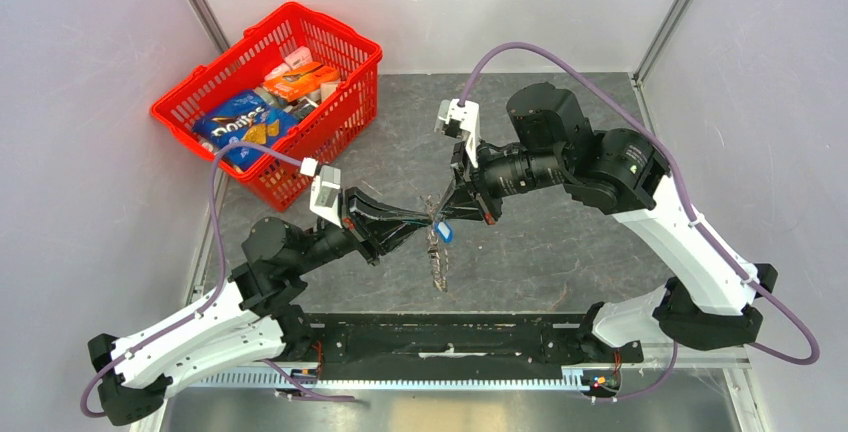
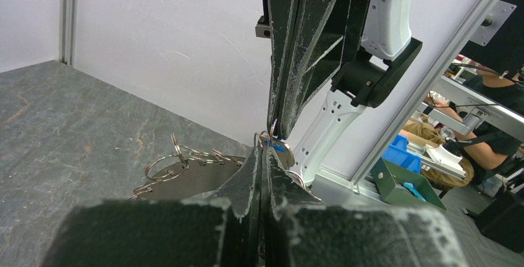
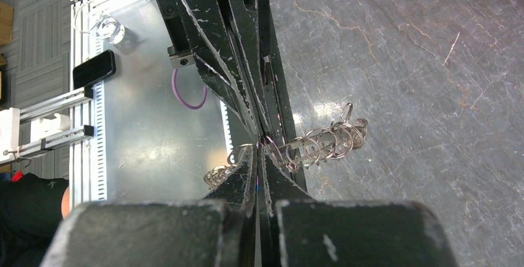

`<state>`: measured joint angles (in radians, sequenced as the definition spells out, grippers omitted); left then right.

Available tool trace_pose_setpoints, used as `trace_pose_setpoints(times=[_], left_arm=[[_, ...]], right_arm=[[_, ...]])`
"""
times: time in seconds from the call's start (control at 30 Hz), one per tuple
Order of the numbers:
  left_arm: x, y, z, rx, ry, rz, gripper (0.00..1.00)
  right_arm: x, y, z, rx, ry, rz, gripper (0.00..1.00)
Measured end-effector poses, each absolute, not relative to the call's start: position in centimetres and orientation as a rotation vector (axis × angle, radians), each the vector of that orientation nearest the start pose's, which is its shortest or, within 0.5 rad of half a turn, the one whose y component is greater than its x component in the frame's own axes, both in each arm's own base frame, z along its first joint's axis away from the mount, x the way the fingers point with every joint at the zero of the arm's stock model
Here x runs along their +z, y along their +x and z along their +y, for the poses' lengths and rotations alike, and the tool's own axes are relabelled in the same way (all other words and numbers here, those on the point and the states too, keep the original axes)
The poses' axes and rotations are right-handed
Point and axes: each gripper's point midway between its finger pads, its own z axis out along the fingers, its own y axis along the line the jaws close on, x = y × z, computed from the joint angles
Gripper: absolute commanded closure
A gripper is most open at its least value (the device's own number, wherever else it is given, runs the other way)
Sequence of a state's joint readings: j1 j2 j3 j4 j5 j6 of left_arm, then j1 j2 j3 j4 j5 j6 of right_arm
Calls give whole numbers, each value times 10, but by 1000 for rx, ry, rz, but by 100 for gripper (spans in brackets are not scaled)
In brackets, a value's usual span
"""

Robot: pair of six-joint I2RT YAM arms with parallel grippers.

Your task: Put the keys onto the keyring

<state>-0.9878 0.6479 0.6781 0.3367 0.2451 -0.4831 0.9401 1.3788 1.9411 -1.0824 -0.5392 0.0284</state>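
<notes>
Where the two arms meet tip to tip above the dark grey mottled bench (image 1: 560, 242), I find the left tool (image 1: 425, 220) and the right tool (image 1: 447, 214) both clenched at one junction. The loop of small silvery-grey metal rings (image 1: 437, 262) hangs from that point, long axis downward. The tiny blue-headed key (image 1: 445, 233) sits just beneath the right tool's tips, which I judge grip it. The left tool appears to hold the loop. Neither arm is nearer.
</notes>
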Motion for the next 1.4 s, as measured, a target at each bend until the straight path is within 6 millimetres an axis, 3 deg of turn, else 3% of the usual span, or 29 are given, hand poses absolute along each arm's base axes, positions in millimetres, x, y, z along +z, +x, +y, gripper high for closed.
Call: trace_pose_setpoints(times=[1.4], left_arm=[[388,110,-277,-1404,565,1238,98]], right_arm=[[402,127,303,985,-1213,1859,100]])
